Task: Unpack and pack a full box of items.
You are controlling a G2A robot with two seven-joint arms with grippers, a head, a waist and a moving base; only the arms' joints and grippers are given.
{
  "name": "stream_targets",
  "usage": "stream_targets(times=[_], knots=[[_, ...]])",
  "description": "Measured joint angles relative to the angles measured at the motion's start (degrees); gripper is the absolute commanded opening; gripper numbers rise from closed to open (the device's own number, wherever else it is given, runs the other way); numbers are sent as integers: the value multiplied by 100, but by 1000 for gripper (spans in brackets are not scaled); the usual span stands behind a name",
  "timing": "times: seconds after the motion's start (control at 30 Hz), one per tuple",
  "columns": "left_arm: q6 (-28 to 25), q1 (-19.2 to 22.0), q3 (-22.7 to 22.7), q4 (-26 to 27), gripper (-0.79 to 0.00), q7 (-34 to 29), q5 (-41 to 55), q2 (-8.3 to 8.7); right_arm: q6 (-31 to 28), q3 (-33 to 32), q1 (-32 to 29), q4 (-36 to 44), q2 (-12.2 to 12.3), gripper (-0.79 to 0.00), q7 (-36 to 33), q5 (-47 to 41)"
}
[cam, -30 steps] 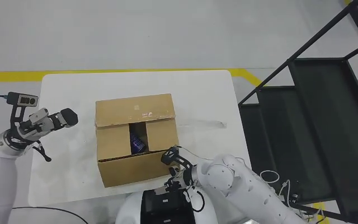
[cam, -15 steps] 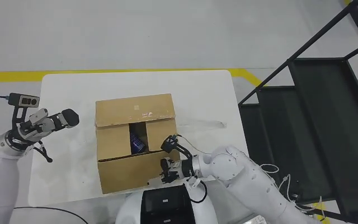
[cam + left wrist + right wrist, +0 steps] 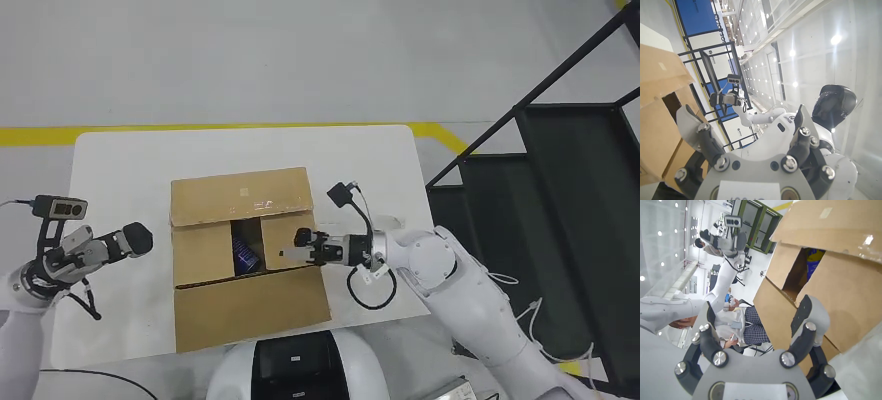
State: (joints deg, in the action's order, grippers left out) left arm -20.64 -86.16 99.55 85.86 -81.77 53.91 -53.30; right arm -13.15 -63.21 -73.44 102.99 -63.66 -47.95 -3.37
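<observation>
Cardboard box [image 3: 240, 200] sits on the white table [image 3: 360, 160], flaps ajar over a blue packet [image 3: 245, 255]. The right gripper [image 3: 300, 240], jaws apart and empty, has swung from the box's near edge to its right flap, probably to open it. The left gripper [image 3: 135, 240], also spread, hangs well left.

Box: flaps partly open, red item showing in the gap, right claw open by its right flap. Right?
One slip: the item in the gap is blue, not red; the top view shows it. The rest stands: the box has its flaps partly open, and the right claw is open by its right flap.
</observation>
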Motion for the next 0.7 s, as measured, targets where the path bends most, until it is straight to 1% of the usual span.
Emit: stream_targets(times=[0.1,0.2,0.37,0.47,0.7], knots=[[3,-223,-14,42,0,-185,-263,7,-15,-20,84,-85,-15,0,200,-29],[-91,-265,-109,47,0,-102,-721,6,-22,-90,115,-138,-16,0,379,11],[-343,-46,-414,-171,0,152,-1213,-20,40,-317,-1,-51,5,0,663,-66],[-503,104,-611,-415,0,314,-1278,-48,63,-359,-33,-29,11,0,682,-89],[-505,113,-628,-440,0,317,-1265,-49,62,-355,-29,-31,10,0,677,-85]])
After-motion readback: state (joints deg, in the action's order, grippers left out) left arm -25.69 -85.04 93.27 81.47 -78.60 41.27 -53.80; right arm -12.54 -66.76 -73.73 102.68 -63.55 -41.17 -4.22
